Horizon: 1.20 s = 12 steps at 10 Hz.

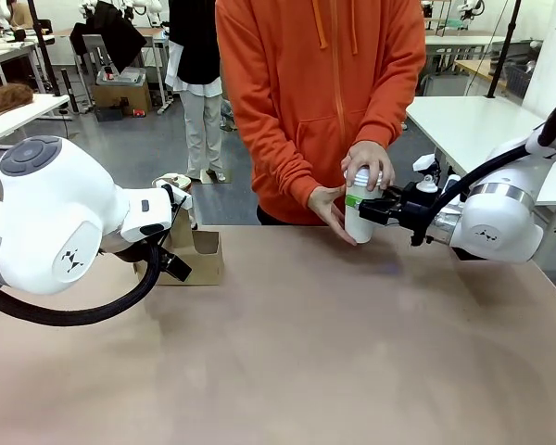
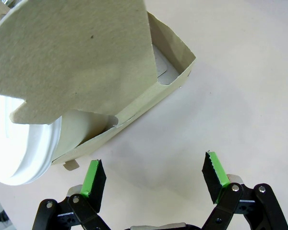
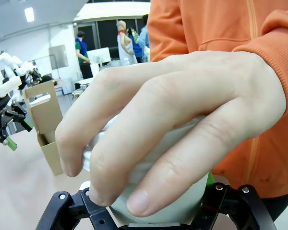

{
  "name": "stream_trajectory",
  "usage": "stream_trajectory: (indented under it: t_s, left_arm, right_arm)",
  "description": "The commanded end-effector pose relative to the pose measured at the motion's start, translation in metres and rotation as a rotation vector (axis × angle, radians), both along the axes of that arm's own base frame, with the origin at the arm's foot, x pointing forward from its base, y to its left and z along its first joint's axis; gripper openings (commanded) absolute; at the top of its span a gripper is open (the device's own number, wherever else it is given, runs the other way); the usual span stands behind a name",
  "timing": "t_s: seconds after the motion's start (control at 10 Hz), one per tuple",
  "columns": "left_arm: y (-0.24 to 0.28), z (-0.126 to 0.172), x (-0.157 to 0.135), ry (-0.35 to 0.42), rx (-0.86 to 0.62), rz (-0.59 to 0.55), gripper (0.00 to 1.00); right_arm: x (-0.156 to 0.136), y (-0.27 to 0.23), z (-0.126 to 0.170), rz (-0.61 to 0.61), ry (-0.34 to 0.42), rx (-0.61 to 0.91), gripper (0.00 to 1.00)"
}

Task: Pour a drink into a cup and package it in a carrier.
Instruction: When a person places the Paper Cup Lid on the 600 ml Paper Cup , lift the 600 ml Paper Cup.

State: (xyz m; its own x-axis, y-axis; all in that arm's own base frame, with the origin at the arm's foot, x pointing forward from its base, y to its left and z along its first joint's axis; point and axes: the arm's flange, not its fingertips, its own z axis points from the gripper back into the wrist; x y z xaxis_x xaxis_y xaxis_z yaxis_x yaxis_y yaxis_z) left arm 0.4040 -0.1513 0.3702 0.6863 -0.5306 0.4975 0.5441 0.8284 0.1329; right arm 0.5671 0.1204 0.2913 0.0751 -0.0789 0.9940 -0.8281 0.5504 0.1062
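Note:
A person in an orange hoodie holds the white cup at the table's far edge, one hand pressing on its top and the other at its side. My right gripper is shut on the cup's side. In the right wrist view the hand covers most of the cup, which sits between the fingers of my right gripper. The brown carrier stands at the far left. My left gripper hangs open just beside the carrier, holding nothing. The drink is in view.
A white round rim shows at the carrier's near end. The tan table stretches bare in front of both arms. The carrier appears far left in the right wrist view. Other tables and people stand behind.

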Motion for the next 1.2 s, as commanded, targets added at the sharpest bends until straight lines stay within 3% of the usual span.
stream_trajectory:
  t_s: [0.0,1.1]
  left_arm:
    - [0.0,0.0003,-0.0002,0.0,-0.002,-0.001,1.0]
    - [0.0,0.0003,-0.0002,0.0,-0.002,-0.001,1.0]
  right_arm:
    - [0.0002,0.0046,0.0036,-0.002,-0.003,-0.001,0.8]
    - [0.0002,0.0046,0.0036,-0.002,-0.003,-0.001,0.8]
